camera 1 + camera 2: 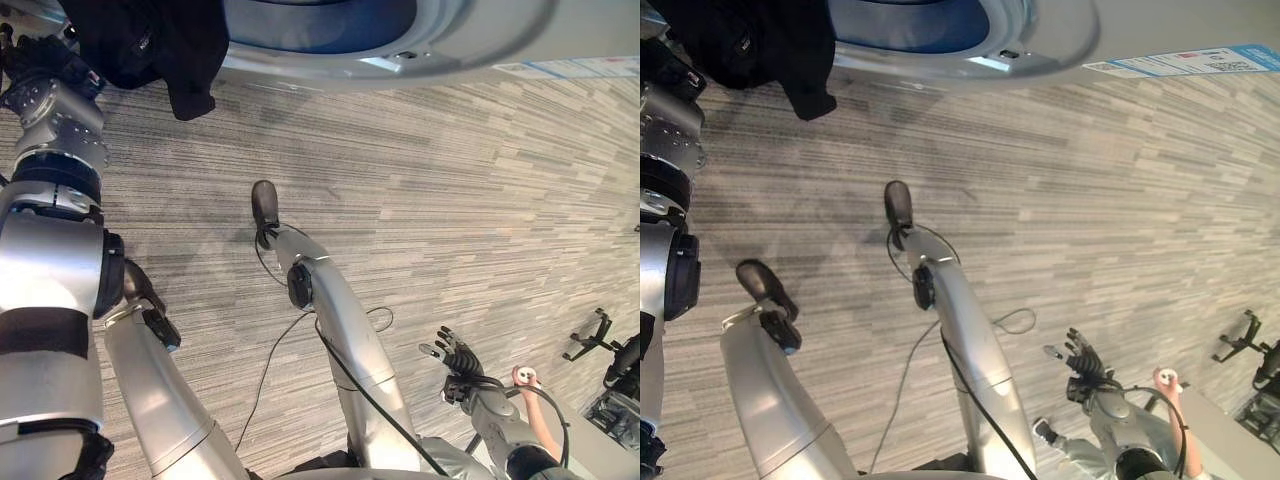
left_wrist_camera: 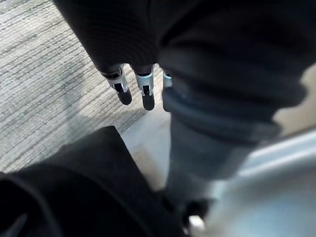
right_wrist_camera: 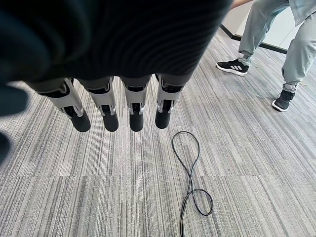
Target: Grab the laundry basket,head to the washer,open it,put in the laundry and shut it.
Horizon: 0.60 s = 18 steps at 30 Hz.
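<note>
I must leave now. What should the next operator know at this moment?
Left hand: raised at the washer, dark garment draped over it; its grip is not readable.
Right hand: open, empty, low over the carpet.
Done: washer opening shows its blue inside, so the door seems open.
Left: get the garment inside, shut the door.
A person stands nearby.

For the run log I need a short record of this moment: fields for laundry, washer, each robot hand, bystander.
laundry: dark garment hanging at the washer opening, off the floor
washer: door opening in view
left robot hand: raised by the garment; grip hidden
right robot hand: low, fingers straight, empty, over carpet
bystander: person's legs on the carpet
</note>
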{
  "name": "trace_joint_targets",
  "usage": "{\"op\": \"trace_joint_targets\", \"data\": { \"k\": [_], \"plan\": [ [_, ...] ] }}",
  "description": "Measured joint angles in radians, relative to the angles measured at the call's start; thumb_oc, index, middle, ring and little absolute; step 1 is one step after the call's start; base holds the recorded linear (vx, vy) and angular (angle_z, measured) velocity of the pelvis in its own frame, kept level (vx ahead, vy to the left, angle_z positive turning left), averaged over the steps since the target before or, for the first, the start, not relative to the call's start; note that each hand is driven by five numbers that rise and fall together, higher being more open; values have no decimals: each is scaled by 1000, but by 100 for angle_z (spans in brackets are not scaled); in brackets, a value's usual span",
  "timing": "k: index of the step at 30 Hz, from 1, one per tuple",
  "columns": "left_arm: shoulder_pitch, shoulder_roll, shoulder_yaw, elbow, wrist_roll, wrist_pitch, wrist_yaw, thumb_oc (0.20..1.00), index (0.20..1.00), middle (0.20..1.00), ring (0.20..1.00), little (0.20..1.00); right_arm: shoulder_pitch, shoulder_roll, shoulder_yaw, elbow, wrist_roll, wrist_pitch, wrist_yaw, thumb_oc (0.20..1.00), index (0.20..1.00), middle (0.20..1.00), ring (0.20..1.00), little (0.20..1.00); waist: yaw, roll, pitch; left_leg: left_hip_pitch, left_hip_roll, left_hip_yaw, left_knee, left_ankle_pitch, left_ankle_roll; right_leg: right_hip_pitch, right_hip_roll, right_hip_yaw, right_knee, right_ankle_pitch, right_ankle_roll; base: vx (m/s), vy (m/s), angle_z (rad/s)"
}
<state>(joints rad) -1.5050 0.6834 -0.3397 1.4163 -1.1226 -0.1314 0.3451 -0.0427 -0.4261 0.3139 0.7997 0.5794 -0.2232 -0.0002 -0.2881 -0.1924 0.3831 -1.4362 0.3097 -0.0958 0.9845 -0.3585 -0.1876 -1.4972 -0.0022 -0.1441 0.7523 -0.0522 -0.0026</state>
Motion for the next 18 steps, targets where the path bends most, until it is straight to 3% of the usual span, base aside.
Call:
{"op": "trace_joint_targets", "data": {
  "k": [7, 15, 18],
  "plan": [
    [0, -69, -22, -26, -19, -5, -1, 200, 200, 200, 200, 200, -1, 1, -24, -5, 7, -8, 0, 1000, 1000, 1000, 1000, 1000, 25, 21, -1, 14, -25, 12, -63, 36, -4, -2, -22, 3, -20, 5, -4, -21, -2, 13],
    [51, -112, -38, -67, -49, -6, -5, 200, 200, 200, 200, 200, 0, 7, -15, 8, 8, -17, 1, 1000, 1000, 1000, 1000, 1000, 24, 44, 14, 212, -71, 85, -357, 172, -2, 132, -52, 32, -194, 78, -8, -35, -33, 17],
    [72, -127, -38, -67, -57, -6, -3, 200, 200, 200, 200, 200, 0, 7, -11, 10, 8, -18, 0, 1000, 1000, 1000, 1000, 1000, 25, 47, 15, 281, -78, 97, -441, 206, -9, 169, -56, 31, -213, 75, -11, -28, -25, 13]
  ]
}}
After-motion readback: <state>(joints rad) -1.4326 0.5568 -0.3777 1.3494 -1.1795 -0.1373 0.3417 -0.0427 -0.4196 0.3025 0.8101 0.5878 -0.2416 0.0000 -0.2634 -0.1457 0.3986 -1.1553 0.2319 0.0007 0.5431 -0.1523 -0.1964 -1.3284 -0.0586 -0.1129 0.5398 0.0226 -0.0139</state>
